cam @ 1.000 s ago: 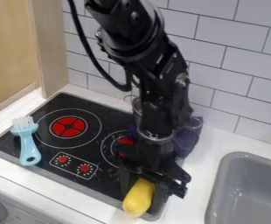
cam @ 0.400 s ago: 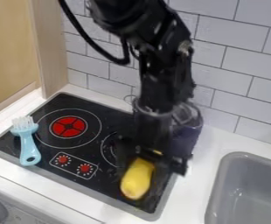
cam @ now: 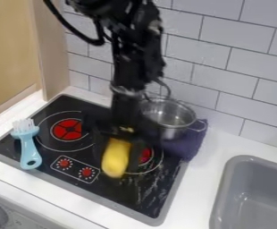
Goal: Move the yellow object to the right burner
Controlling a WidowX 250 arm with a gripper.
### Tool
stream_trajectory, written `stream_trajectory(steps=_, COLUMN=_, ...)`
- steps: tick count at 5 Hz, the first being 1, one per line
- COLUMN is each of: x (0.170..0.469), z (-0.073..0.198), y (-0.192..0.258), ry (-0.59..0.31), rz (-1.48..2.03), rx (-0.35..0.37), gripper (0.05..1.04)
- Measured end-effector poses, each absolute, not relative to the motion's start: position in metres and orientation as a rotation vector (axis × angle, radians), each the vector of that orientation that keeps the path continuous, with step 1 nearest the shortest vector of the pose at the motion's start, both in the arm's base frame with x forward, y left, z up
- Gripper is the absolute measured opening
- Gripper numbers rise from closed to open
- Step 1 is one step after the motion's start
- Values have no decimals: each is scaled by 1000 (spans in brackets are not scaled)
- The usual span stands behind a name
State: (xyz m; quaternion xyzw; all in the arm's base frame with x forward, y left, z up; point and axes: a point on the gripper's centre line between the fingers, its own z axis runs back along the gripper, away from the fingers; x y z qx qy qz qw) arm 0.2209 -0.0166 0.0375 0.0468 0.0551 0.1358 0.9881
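Claw (cam: 117,152) moved inward from stove's (cam: 114,192) front edge, clamped on yellow object (cam: 115,163), near right burner (cam: 145,154); pot (cam: 168,117) stood behind.

White tiled wall (cam: 225,60), wooden panel (cam: 51,44).

No readable text appears on the black cooktop (cam: 111,192), where small white marks ring two red knobs (cam: 65,163) on the outlined control panel (cam: 75,174). The marks are too small to tell as numbers or plain ticks.
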Motion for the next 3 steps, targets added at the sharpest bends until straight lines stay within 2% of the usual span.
stream_trajectory(steps=1, x=225, z=33, y=8, ry=106, rz=490, rx=99, gripper=585)
stream_trajectory(steps=3, x=235, z=21, y=33, ry=83, rz=750, rx=53, gripper=585)
